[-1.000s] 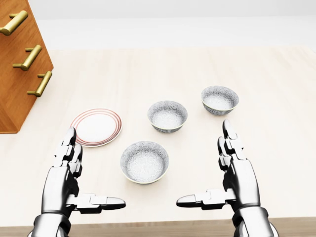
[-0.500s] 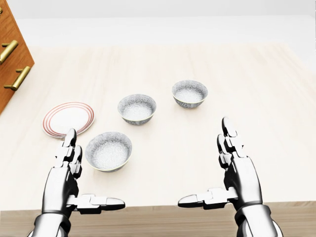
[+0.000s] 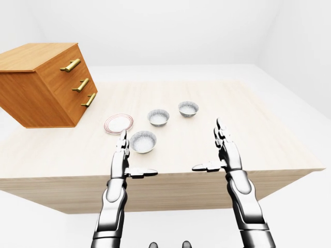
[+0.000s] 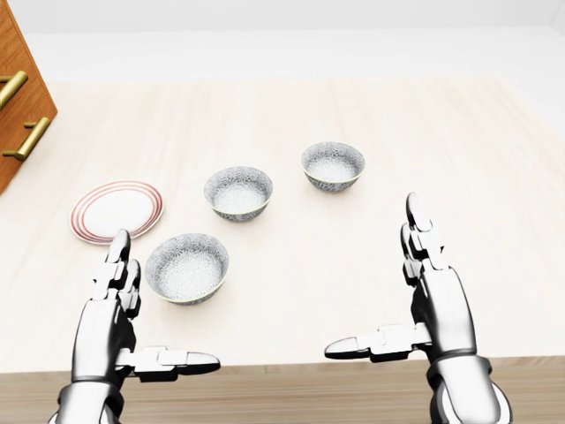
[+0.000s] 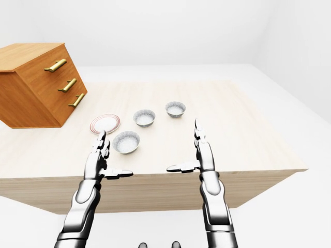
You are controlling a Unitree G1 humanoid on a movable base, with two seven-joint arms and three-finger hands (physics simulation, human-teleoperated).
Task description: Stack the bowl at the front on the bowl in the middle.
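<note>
Since the front bowl (image 4: pixel 187 268) sits at the lower left of the head view, just up and right of the left hand (image 4: pixel 110 322), imo the left hand is the obvious pick for the grab. The right hand (image 4: pixel 433 300) is well apart from it, way over on the right side. Both hands are empty, fingers spread straight and thumbs poking inward, over the near edge of the surface (image 4: pixel 371 238), touching nothing.

The middle bowl (image 4: pixel 238 193) is up and slightly right of the front one w/ a gap between them, so the carry would prob go up-right in that view. Bowl's round, so no long axis to worry abt. The third bowl (image 4: pixel 333 165) is further up-right, and the plate (image 4: pixel 117 210) w/ red rings is left of the middle bowl. No brands, labels or readable text anywhere afaict.
</note>
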